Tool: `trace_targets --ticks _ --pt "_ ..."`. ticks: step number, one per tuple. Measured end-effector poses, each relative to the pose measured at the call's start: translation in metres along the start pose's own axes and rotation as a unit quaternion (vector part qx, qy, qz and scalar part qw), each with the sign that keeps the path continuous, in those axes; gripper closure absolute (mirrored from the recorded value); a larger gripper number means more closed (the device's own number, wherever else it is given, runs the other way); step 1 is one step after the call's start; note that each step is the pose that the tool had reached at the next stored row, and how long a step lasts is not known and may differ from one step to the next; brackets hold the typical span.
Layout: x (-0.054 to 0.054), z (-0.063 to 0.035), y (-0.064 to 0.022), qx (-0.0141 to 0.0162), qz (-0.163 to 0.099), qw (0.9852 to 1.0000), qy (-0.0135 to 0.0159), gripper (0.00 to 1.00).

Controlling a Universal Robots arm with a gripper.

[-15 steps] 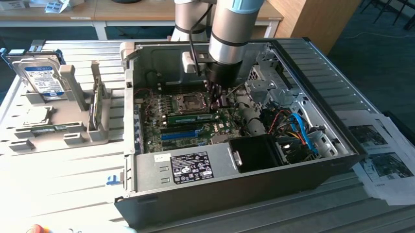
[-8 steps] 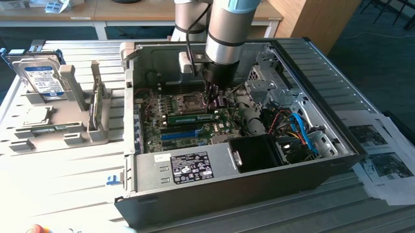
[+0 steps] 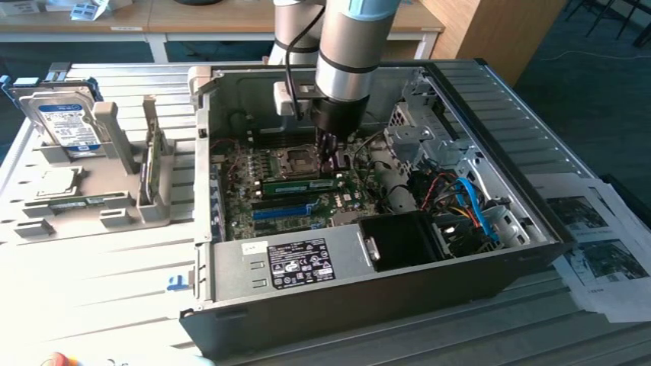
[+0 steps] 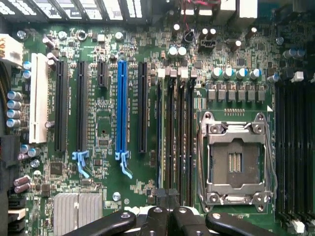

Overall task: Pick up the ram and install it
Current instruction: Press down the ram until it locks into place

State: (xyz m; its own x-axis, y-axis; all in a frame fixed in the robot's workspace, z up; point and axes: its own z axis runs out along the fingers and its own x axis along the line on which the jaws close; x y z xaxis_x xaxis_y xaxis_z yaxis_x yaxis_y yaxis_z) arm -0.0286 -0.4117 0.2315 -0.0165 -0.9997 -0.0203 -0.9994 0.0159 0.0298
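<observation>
Open computer case (image 3: 305, 267) on the worktop (image 3: 91, 267), holding a motherboard (image 4: 98, 98) with blue slot (image 4: 121, 108); the ram (image 3: 300, 185) seated upright in a memory slot beside the CPU socket (image 4: 235, 162); fingers (image 4: 167, 196) pressed together above that stick.

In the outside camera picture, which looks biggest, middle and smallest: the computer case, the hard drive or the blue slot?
Largest to smallest, as they look in the exterior view:
1. computer case
2. hard drive
3. blue slot
</observation>
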Motion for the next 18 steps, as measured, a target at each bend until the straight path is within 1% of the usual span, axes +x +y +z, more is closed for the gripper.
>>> trace_targets --ticks 12,18 --pt "0.000 0.0005 0.0165 0.0000 0.000 1.0000 0.0000 0.90" --pt "0.000 0.0005 0.0170 0.0000 0.000 1.0000 0.0000 0.90"
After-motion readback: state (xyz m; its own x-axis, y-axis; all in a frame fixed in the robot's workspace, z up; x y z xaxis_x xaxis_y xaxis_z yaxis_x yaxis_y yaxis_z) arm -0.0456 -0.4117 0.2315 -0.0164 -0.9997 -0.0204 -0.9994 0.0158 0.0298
